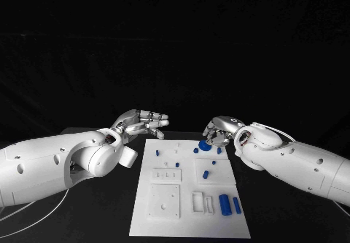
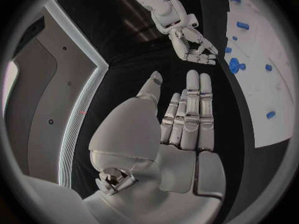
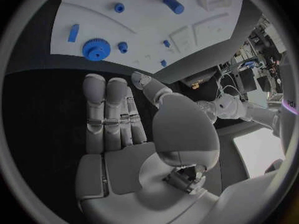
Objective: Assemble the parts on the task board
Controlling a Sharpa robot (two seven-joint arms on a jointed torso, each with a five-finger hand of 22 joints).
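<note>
Judging the risk first, we note the gear (image 1: 204, 145) lies at the board's (image 1: 168, 223) far end, just beside the right robot hand (image 1: 221, 132). A descent that lands off-centre could push the gear over the board's far edge onto the surface (image 1: 109, 212), or knock the small peg (image 1: 219, 150) beside it. The pegs (image 1: 206, 174) standing mid-board could also tip if a forearm sweeps low over them. Two cylinders (image 1: 224, 204) lie at the near right and are well apart from both hands.

We find the right robot hand hovering above the far right corner, holding nothing; in the right wrist view its fingers (image 3: 106, 109) lie straight and side by side, thumb apart. The left robot hand (image 1: 142, 123) hangs off the far left corner, empty, fingers (image 2: 193, 109) extended together.
</note>
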